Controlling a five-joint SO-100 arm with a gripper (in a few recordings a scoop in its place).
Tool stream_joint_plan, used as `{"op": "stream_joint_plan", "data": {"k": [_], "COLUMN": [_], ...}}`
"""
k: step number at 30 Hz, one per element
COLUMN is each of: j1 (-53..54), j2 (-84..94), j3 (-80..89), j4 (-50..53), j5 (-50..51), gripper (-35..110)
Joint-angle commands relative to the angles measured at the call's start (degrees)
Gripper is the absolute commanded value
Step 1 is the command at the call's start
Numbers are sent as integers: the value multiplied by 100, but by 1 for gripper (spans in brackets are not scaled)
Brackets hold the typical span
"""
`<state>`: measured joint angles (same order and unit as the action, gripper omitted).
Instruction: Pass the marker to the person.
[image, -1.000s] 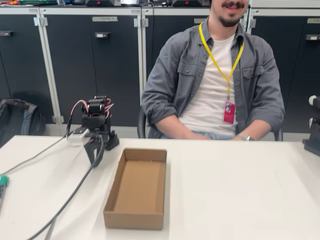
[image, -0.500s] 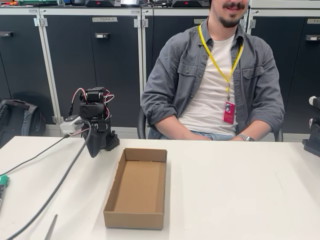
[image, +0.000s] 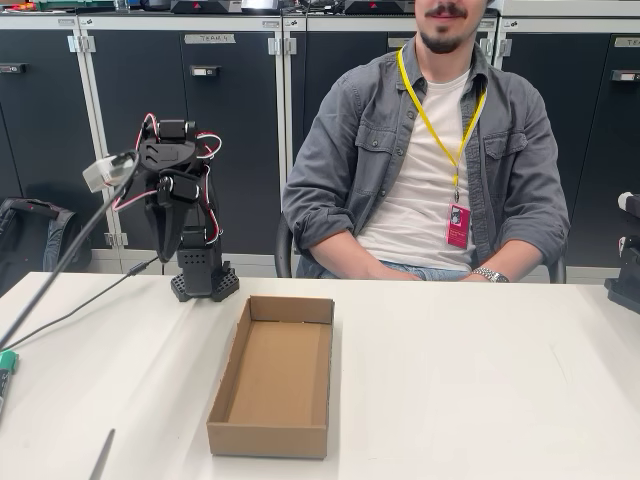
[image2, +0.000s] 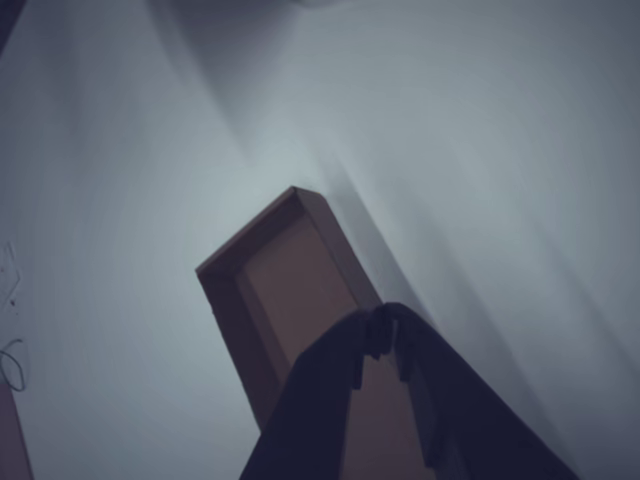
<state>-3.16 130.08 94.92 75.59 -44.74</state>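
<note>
The marker (image: 6, 362) lies at the far left edge of the fixed view, flat on the white table (image: 480, 380). Its green end and part of the barrel show; the rest is cut off by the frame. It sits well below and to the left of the gripper (image: 186, 240), which hangs raised above the arm's base, fingertips pointing down, near the cardboard box (image: 272, 378).

In the wrist view the gripper (image2: 380, 335) has its two dark fingers meeting at the tips with nothing between them. The box there looks empty.

A thin grey rod (image: 102, 455) lies at the bottom edge, partly cropped. The person (image: 430, 160) sits behind the table, right of the gripper, hands hidden below the tabletop.
</note>
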Motion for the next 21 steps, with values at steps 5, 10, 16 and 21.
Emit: {"op": "stream_joint_plan", "data": {"k": [5,10,16,21], "j1": [1345,2250,2786,2936], "j2": [-589,-826,-1116,-1248], "j3": [-1397,-1485,-1608,-1784], "j4": [-360,-993,-1397,-1134], "j5": [1644,2487,3278,3920], "gripper": [-5,-5,-5,-5]}}
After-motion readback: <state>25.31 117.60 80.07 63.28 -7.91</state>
